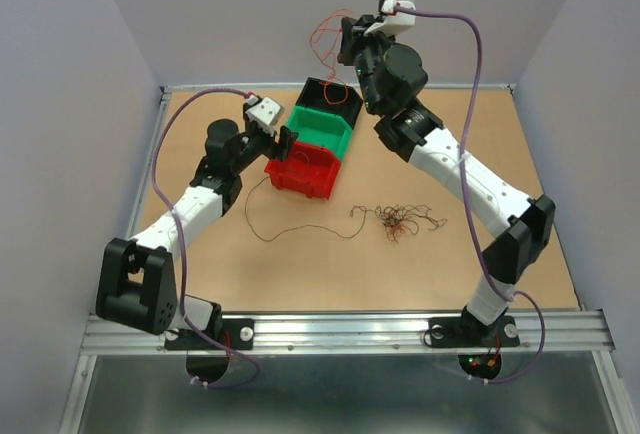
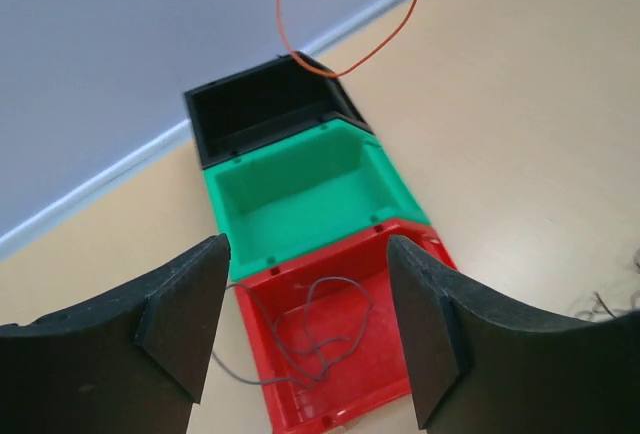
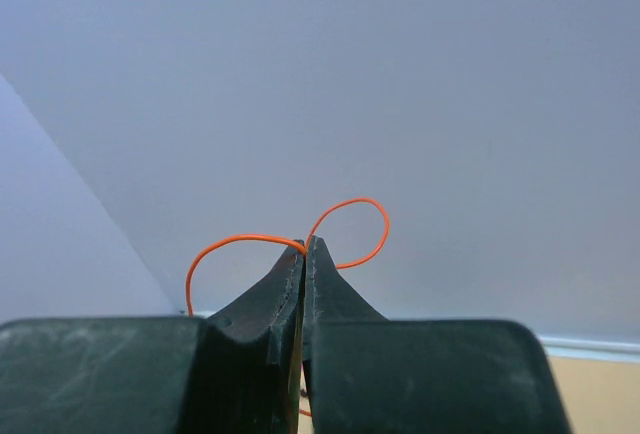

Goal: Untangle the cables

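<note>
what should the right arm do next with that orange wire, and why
Probably lower the right pincer toward the black bin and open it. It is shut on the orange wire, held high, and the left wrist view shows the wire's loop hanging just over that bin's opening.

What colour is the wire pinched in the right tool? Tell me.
Orange. The wire in the shut right tool shows best in the right wrist view.

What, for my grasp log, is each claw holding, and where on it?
Right claw: an orange wire, pinched where two loops meet. Left claw: open, holding nothing.
</note>
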{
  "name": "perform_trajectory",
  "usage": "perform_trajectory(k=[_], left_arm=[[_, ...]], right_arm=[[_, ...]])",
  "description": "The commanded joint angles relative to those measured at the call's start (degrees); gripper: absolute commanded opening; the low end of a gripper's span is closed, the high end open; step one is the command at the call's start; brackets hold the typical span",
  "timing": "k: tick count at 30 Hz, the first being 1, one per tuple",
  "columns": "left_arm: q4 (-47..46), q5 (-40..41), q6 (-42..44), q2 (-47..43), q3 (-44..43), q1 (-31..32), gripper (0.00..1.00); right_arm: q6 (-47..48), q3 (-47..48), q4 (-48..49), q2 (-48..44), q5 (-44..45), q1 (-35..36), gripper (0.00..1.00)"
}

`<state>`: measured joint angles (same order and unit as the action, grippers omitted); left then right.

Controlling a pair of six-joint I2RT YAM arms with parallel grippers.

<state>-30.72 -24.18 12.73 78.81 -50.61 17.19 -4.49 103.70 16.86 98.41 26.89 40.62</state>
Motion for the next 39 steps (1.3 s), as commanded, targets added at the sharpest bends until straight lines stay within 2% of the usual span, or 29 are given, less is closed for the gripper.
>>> perform_trajectory(k=[1,4,6,9,22,30,35,39], left_arm=[[-11.7,11.2,-2.7,-8.2,2.4,-0.7,0.80],[-12.7,13.7,-3.9,-8.9,3.4,-1.3,0.82],[-12.5,16.1,-4.6,-8.7,3.2,-1.6,0.83],[-12.0,17.0,-5.7,-6.9,2.4,-2.9,0.84],[-10.5,16.5,-7.1,-5.3,0.5,-5.9,0.86],[-10.1,16.5,-6.8,-5.1,0.3,-5.9,0.86],[-10.0,15.9,-6.4,-5.2,0.4,-5.9,0.85],[-9.6,15.7,-6.1,-5.1,0.0,-5.9,0.85]], right_arm=[[-1.5,8.3,-2.4,7.7,-5.1,-3.2,0.00],[-8.6,11.0,-2.4,13.4,-10.4,-7.9,0.01],[-10.7,12.3,-2.4,17.6,-13.9,-9.5,0.01],[-12.2,13.6,-2.4,21.7,-14.6,-10.5,0.00],[-15.2,3.8,0.3,25.8,-18.5,-10.6,0.00],[-17.0,-1.7,-0.2,27.7,-15.5,-8.4,0.01],[-17.6,-2.2,-2.5,30.3,-14.9,-8.4,0.01],[-17.7,-1.2,-7.0,32.8,-18.9,-8.4,0.01]])
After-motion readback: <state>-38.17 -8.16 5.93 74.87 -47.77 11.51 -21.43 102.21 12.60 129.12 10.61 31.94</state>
